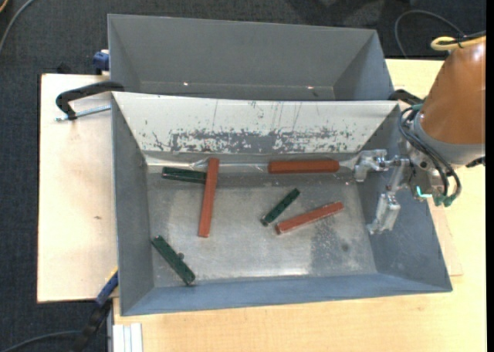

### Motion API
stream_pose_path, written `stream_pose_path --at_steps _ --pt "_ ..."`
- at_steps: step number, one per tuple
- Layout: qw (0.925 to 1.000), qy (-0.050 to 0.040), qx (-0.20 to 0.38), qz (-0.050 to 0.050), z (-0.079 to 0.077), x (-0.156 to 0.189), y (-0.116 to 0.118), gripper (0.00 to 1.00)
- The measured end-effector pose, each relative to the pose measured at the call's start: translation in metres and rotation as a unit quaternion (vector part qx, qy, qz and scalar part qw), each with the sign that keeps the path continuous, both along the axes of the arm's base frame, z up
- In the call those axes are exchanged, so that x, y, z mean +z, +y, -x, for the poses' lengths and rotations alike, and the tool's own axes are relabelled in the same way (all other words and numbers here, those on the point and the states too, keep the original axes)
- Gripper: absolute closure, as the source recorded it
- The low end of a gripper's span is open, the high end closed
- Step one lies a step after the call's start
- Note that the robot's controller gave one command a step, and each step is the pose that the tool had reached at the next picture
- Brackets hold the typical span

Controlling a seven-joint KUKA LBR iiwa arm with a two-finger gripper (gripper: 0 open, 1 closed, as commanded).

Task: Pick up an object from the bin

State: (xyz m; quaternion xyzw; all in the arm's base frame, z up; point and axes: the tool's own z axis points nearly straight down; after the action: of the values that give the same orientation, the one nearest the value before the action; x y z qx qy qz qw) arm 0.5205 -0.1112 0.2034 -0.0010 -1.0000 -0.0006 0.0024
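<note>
My gripper (371, 195) hangs over the bin's right side, close to the right wall, open with nothing between its fingers. One fingertip (362, 167) lies near the right end of a red-brown stick (303, 166) that runs along the foot of the back wall. The other fingertip (378, 222) is lower, over bare floor. A second red-brown stick (309, 218) lies slanted on the floor left of the gripper, apart from it. A short dark green stick (279, 207) lies right beside that one.
Further left, a long red-brown stick (207, 197) lies almost upright in the view, its top end crossing a dark green stick (184, 175). Another dark green stick (172, 259) lies in the front left corner. The arm enters from the right.
</note>
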Motion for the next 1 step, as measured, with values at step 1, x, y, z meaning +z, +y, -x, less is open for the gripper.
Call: stream_pose_path --at_steps 1 --pt "0.9975 -0.0006 0.071 -0.002 -0.0502 -0.1369 0.0921 0.0"
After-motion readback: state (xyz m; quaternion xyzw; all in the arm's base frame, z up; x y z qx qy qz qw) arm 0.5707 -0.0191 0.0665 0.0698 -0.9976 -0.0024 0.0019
